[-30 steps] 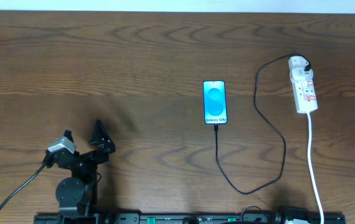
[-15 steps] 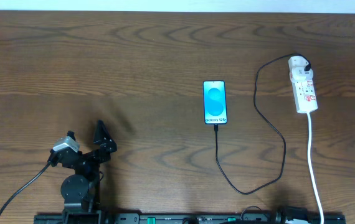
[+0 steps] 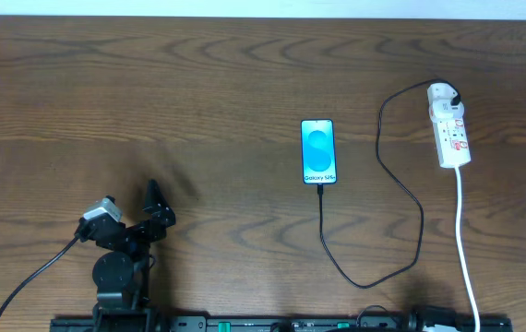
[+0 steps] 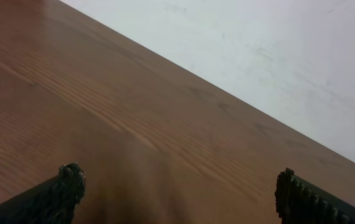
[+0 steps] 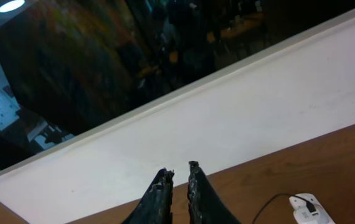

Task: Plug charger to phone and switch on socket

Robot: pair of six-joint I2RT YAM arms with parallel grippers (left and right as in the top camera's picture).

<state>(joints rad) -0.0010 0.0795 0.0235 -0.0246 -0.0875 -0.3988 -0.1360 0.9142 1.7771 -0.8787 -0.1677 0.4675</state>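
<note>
The charger (image 3: 422,221) runs from the socket (image 3: 449,129) to the phone (image 3: 318,152).

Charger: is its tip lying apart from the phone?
No, the charger reaches the bottom edge of the phone, no gap showing.

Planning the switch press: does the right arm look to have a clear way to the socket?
Probably yes: the socket lies in the open on the right side, and the right hand, shut and empty, has it in view with nothing between.
</note>
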